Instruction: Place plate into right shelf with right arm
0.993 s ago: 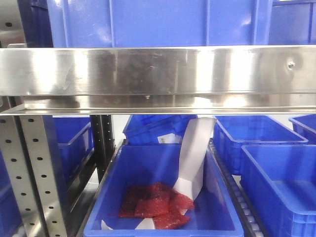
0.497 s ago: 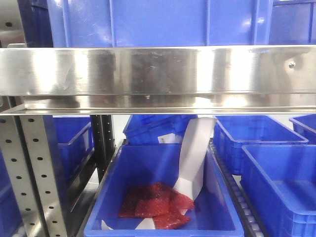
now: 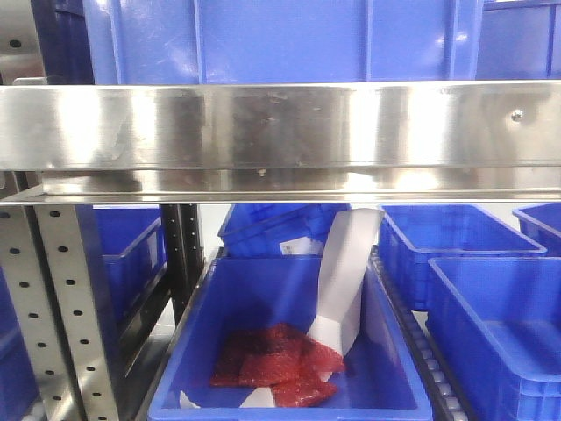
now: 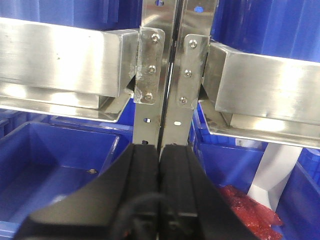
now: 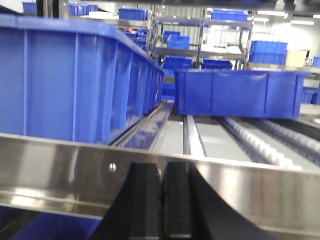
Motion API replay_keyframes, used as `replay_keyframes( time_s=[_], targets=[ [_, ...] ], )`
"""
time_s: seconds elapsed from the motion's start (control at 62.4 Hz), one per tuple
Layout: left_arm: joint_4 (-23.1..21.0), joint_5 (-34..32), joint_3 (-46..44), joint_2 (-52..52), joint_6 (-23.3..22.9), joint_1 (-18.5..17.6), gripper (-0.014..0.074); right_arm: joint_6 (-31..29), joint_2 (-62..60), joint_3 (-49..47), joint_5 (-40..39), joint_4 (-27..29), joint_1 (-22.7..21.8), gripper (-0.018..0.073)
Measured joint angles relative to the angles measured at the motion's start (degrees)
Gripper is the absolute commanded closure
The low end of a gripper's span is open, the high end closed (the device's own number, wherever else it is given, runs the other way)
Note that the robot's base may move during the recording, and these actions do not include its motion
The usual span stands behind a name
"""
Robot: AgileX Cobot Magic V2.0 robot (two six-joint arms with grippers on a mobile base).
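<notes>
The black right end effector [image 5: 159, 200] is pressed closed and holds nothing, just in front of the shiny steel right shelf rail [image 5: 60, 172]. The black left end effector [image 4: 160, 190] is closed too, below the shelf's steel uprights [image 4: 165, 65]. Big blue plastic crates [image 5: 75, 75] sit behind the rail. No plate shows.

The right shelf [image 3: 280, 132] was shiny silver steel; its crates [image 3: 289, 342] were blue, one holding red packets [image 3: 276, 360].

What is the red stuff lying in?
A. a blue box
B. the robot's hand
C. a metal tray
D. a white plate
A: in the front view the crinkly red stuff lies on the floor of an open blue box under the shiny metal rail, beside a white paper strip.
</notes>
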Motion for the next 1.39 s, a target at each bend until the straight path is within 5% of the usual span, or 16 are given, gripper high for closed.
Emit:
replay_keyframes(
  time_s=[0.208,0.449,0.881,1.394],
  targets=[
    [0.0,0.0,0.0,0.0,0.0,0.0,0.0724,7.1,0.0,5.7,-1.0,-0.7,-2.7,0.0505],
    [0.0,0.0,0.0,0.0,0.0,0.0,0.0724,8.6,0.0,5.8,-1.0,-2.9,-2.8,0.0505],
    [0.0,0.0,0.0,0.0,0.0,0.0,0.0724,1.9,0.0,5.8,-1.0,-1.4,-2.8,0.0505],
    [0.0,0.0,0.0,0.0,0.0,0.0,0.0724,1.3,0.0,5.8,-1.0,-0.8,-2.8,0.0505]
  ],
)
